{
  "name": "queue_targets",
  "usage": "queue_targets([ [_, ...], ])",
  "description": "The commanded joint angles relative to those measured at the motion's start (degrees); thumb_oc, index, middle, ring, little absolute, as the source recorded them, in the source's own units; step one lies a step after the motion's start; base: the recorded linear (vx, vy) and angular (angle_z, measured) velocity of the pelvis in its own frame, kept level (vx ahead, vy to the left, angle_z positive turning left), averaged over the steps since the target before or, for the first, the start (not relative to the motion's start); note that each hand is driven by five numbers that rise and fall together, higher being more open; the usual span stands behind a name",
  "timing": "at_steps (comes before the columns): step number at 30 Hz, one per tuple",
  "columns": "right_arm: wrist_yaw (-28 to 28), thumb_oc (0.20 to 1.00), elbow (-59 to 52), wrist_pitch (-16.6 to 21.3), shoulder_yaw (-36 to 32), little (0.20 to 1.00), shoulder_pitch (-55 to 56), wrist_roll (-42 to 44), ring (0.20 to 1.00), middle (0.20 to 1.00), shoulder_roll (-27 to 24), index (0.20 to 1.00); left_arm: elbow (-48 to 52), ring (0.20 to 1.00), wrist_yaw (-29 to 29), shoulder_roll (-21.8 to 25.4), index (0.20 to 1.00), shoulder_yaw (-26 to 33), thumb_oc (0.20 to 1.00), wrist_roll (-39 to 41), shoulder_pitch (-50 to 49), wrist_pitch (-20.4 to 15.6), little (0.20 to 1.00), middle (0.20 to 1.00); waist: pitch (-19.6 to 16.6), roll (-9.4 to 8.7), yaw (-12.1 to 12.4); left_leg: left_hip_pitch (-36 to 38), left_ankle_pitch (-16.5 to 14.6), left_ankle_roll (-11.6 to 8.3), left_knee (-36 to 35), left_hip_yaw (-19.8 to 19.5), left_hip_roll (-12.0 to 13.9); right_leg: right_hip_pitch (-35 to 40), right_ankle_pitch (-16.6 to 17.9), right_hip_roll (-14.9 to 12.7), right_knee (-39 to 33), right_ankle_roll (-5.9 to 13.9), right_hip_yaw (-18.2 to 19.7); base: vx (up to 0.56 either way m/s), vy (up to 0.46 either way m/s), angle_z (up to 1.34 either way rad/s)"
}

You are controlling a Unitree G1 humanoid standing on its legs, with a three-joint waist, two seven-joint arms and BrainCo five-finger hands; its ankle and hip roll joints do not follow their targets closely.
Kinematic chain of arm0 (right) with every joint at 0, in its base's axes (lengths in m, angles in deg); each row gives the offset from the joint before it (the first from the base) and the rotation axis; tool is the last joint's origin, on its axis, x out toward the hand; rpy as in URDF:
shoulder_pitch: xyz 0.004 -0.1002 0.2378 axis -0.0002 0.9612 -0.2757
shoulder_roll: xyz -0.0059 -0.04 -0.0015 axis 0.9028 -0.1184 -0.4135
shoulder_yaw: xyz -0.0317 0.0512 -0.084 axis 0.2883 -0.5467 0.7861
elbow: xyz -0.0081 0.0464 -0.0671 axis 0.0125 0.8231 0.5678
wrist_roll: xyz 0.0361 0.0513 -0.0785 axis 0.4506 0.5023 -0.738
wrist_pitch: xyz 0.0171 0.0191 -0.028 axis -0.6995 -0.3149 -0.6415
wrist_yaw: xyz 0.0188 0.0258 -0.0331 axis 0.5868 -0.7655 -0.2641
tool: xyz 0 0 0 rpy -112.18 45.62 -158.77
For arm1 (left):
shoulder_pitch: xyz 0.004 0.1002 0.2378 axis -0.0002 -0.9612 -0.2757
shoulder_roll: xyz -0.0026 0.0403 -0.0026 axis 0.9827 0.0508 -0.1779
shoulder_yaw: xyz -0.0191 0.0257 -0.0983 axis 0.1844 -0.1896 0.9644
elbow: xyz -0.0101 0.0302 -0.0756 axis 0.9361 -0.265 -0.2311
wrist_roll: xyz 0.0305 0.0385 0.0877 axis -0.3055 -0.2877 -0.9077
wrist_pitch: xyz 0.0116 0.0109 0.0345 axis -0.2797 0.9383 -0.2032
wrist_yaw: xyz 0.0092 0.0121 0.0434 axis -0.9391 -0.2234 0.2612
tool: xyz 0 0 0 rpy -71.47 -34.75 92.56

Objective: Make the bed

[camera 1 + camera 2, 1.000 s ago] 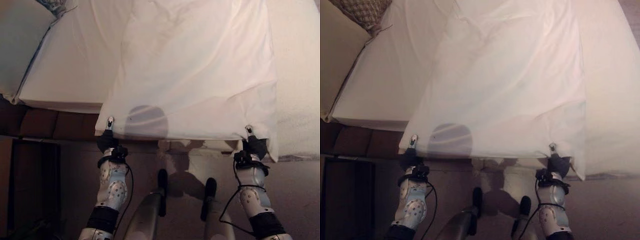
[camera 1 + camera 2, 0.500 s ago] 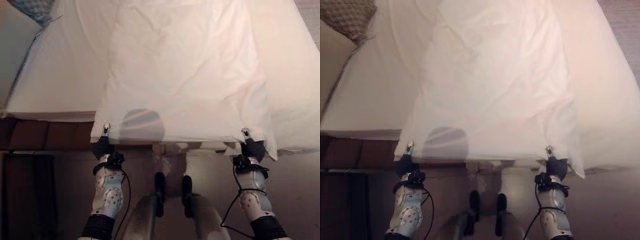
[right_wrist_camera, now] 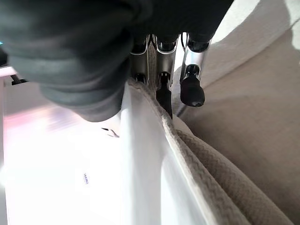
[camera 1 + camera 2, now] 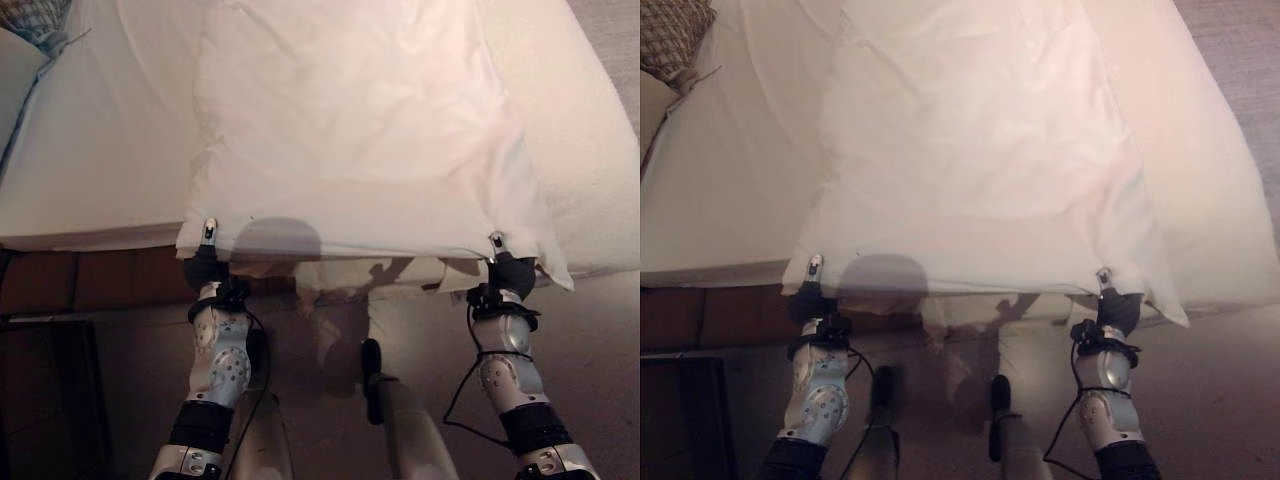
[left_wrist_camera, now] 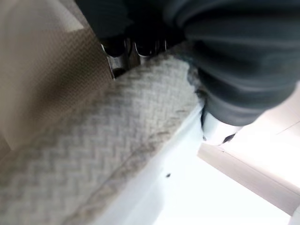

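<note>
Gripping the near hem of one white blanket (image 4: pixel 360 130), the left hand (image 4: pixel 207 262) and right hand (image 4: pixel 503 268) each pinch a corner — fingers curled round the woven edge, as both wrist views show. The blanket spreads away from the hands over the single bed (image 4: pixel 90 170), its near edge lifted just past the mattress side. One patterned pillow (image 4: pixel 670 35) lies at the far left corner.

blanket (image 4: pixel 360 130) spread on bed (image 4: pixel 90 170), near edge overhanging bed's front, left hand (image 4: pixel 205 265) and right hand (image 4: pixel 505 270) at its two near corners, cushion (image 4: pixel 670 35) far left
</note>
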Motion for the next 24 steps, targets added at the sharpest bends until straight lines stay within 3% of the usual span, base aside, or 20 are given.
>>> queue_targets([
  [1, -0.7, 0.2, -3.8, 3.1, -6.3, 0.2, 1.8, -1.9, 0.2, 0.2, -3.0, 0.2, 4.9, 0.2, -0.4, 5.1, 0.2, 6.5, 0.2, -0.1, -1.1, -6.3, 0.2, 0.2, -3.3, -2.27, -0.2, -5.3, -1.4, 2.57, 7.9, 3.7, -7.6, 4.9, 12.7, -11.2, -15.4, 9.02, 4.0, 0.04, 0.415, 0.19],
  [4, 0.0, 0.2, -2.9, 2.5, -6.3, 0.2, 2.2, -2.3, 0.2, 0.2, -2.9, 0.2, 4.6, 0.2, -0.8, 5.6, 0.2, 6.6, 0.2, -0.2, -2.0, -6.2, 0.2, 0.2, -3.5, -2.16, 0.0, -5.1, -3.5, 4.29, 9.5, 4.8, -9.5, 6.1, 15.6, -13.5, -18.2, 8.08, 3.9, 0.1, 0.483, 0.1],
  [5, 0.7, 0.2, -1.5, 2.2, -5.0, 0.2, 1.3, -2.0, 0.2, 0.2, -2.1, 0.2, 4.6, 0.2, -0.5, 6.4, 0.2, 7.6, 0.2, -0.2, -3.4, -6.3, 0.2, 0.2, -3.4, -2.55, 1.5, -3.5, -4.0, 4.54, 8.6, 6.5, -8.7, 5.3, 14.5, -12.1, -16.9, 7.45, -2.9, 0.07, 0.335, -0.27],
  [6, 0.7, 0.2, -1.5, 2.2, -5.0, 0.2, 1.2, -1.9, 0.2, 0.2, -2.0, 0.2, 4.6, 0.2, -0.5, 6.4, 0.2, 7.6, 0.2, -0.2, -3.3, -6.3, 0.2, 0.2, -3.4, -2.62, 1.4, -3.6, -3.8, 4.57, 8.5, 6.5, -8.8, 5.2, 14.6, -12.2, -16.9, 7.46, -2.9, 0.05, 0.339, -0.66],
  [7, 0.7, 0.2, 1.1, 1.9, -3.2, 0.2, 0.3, -1.4, 0.2, 0.2, -2.4, 0.2, 4.1, 0.2, -0.1, 6.0, 0.2, 7.6, 0.2, 0.4, -3.1, -6.2, 0.2, 0.2, -3.1, -2.8, 1.0, -1.5, -3.2, 4.83, 5.7, 6.6, -9.8, 3.8, 10.5, -6.7, -13.0, 6.11, -2.9, 0.0, 0.138, -0.67],
  [8, 0.7, 0.2, 1.1, 2.0, -3.2, 0.2, 0.2, -1.4, 0.2, 0.2, -2.5, 0.2, 4.1, 0.2, -0.1, 6.0, 0.2, 7.6, 0.2, 0.4, -3.0, -6.2, 0.2, 0.2, -3.1, -2.88, 1.0, -1.6, -3.0, 4.84, 5.6, 6.7, -9.9, 3.6, 10.5, -6.8, -12.9, 6.1, -2.9, 0.0, 0.223, -0.63],
  [9, 0.3, 0.2, 2.4, 1.6, -2.0, 0.2, -1.8, 0.2, 0.2, 0.2, -1.8, 0.2, 3.1, 0.2, 1.0, 5.4, 0.2, 7.2, 0.2, 0.1, -1.6, -5.6, 0.2, 0.2, -2.6, -2.52, 1.0, -1.0, -2.4, 4.82, 4.4, 6.6, -10.5, 2.2, 9.2, -5.2, -12.4, 5.26, -1.8, 0.0, 0.085, -0.24],
  [12, -0.3, 0.2, 4.5, 0.9, 0.1, 0.2, -6.2, 0.5, 0.2, 0.2, -2.3, 0.2, 1.1, 0.2, 2.1, 5.1, 0.2, 6.6, 0.2, -0.1, 0.9, -5.4, 0.2, 0.2, -1.4, -2.08, 2.0, -1.3, -3.1, 4.83, 5.8, 7.4, -10.3, 1.7, 9.8, -6.4, -11.8, 5.51, -1.0, 0.0, 0.031, -0.06],
  [15, -1.2, 0.2, 4.1, 1.1, 1.5, 0.2, -8.5, 1.9, 0.2, 0.2, -2.3, 0.2, 0.6, 0.2, 2.8, 4.8, 0.2, 5.7, 0.2, 1.2, 2.9, -5.0, 0.2, 0.2, -1.7, -2.24, 2.0, -1.7, -2.7, 4.92, 5.3, 7.8, -10.3, 1.6, 10.3, -5.9, -12.0, 5.83, -0.3, -0.01, -0.059, -0.02],
  [19, -2.7, 0.2, 8.9, -0.4, 4.0, 0.2, -17.8, 2.2, 0.2, 0.2, -6.5, 0.2, -4.2, 0.2, 4.7, 7.2, 0.2, 4.1, 0.2, 2.4, 12.1, -4.5, 0.2, 0.2, -2.9, -2.0, 1.8, -3.3, -2.1, 4.61, 5.3, 7.9, -10.0, 1.2, 10.7, -6.1, -12.8, 6.16, -0.7, -0.01, -0.071, -0.01],
  [24, -2.3, 0.2, 3.0, 0.9, 4.6, 0.2, -21.9, 1.9, 0.2, 0.2, -9.0, 0.2, -2.2, 0.2, 5.4, 10.6, 0.2, 5.1, 0.2, 1.9, 17.7, -5.7, 0.2, 0.2, -3.6, -1.99, 1.3, -4.0, -3.0, 4.98, 6.7, 7.7, -10.4, 0.6, 10.5, -6.6, -11.9, 6.78, -0.9, 0.0, 0.002, 0.03],
])
